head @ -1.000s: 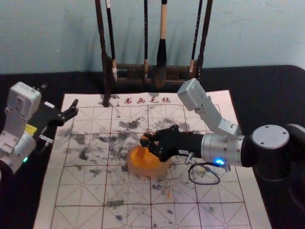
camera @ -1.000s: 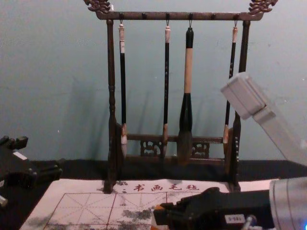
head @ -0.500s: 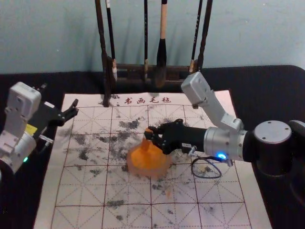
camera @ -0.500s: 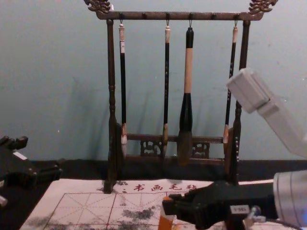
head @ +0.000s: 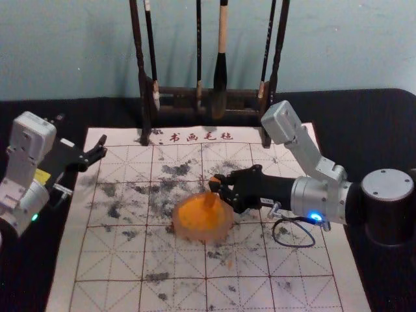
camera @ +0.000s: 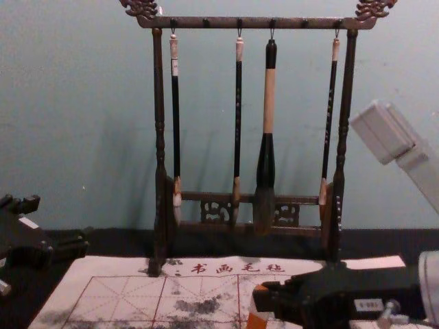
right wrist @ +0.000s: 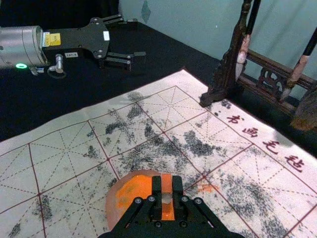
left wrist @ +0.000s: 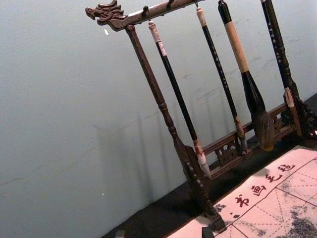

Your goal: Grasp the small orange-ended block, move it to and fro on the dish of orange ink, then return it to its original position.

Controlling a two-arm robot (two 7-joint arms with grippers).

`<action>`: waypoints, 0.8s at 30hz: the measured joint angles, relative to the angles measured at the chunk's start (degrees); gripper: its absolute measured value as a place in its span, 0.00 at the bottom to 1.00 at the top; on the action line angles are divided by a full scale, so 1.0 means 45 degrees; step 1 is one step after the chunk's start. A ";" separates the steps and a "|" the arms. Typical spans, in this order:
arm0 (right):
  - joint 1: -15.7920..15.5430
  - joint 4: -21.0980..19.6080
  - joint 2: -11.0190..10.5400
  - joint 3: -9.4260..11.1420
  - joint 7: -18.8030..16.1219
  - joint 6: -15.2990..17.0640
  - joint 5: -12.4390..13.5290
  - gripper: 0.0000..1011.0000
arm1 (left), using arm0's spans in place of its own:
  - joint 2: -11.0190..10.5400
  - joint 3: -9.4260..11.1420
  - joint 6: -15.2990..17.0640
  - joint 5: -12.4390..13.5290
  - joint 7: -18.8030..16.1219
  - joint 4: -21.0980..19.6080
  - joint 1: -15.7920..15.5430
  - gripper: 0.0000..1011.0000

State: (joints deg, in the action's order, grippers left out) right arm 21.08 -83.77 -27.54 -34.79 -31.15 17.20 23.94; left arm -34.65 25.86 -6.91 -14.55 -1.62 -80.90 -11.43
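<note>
Clamping the small, rectangular, orange-ended block [head: 212, 185] between its closed tips, the right end effector [head: 221, 186] held it at the one o'clock side of the round, translucent dish of orange ink [head: 201, 236] — the left end effector [head: 99, 149], tips spread apart, rested toward ten o'clock.

Black table [head: 367, 133]; smudged gridded mat [head: 107, 266] on it, brush rack [head: 179, 91] behind.
</note>
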 joint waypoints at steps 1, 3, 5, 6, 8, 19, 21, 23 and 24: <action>-0.0031 -0.0035 -0.0028 0.0019 0.0002 0.0003 0.0017 0.11 | 0.0000 -0.0001 0.0000 0.0000 -0.0001 0.0000 0.0000 0.99; -0.0118 -0.0131 -0.0103 0.0065 0.0004 0.0015 0.0060 0.11 | 0.0000 0.0000 0.0000 0.0000 0.0000 0.0000 0.0000 0.99; -0.0175 -0.0194 -0.0152 0.0091 0.0008 0.0030 0.0094 0.11 | 0.0000 -0.0001 0.0000 0.0000 0.0000 0.0000 0.0000 0.99; -0.0198 -0.0227 -0.0179 0.0102 0.0010 0.0038 0.0104 0.11 | 0.0000 0.0000 0.0000 0.0000 0.0000 -0.0001 0.0000 0.99; -0.0272 -0.0308 -0.0253 0.0129 0.0012 0.0056 0.0142 0.11 | 0.0000 0.0000 0.0000 -0.0001 0.0000 -0.0001 0.0000 0.99; -0.0532 -0.0625 -0.0462 0.0028 -0.0085 0.0099 0.0264 0.11 | 0.0000 0.0000 0.0000 0.0000 0.0000 -0.0001 0.0000 0.99; -0.0569 -0.0687 -0.0468 -0.0006 -0.0113 0.0114 0.0293 0.11 | 0.0000 -0.0001 0.0000 -0.0001 0.0000 0.0000 0.0000 0.99; -0.0581 -0.0727 -0.0470 -0.0040 -0.0127 0.0130 0.0312 0.11 | 0.0000 0.0000 0.0000 -0.0001 0.0000 0.0000 0.0000 0.99; -0.0581 -0.0731 -0.0466 -0.0055 -0.0133 0.0131 0.0323 0.11 | 0.0000 0.0000 0.0000 0.0000 0.0000 -0.0001 0.0000 0.99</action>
State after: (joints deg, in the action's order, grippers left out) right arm 18.47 -87.06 -29.64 -35.04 -31.75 17.79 25.39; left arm -34.65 25.86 -6.91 -14.55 -1.62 -80.90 -11.43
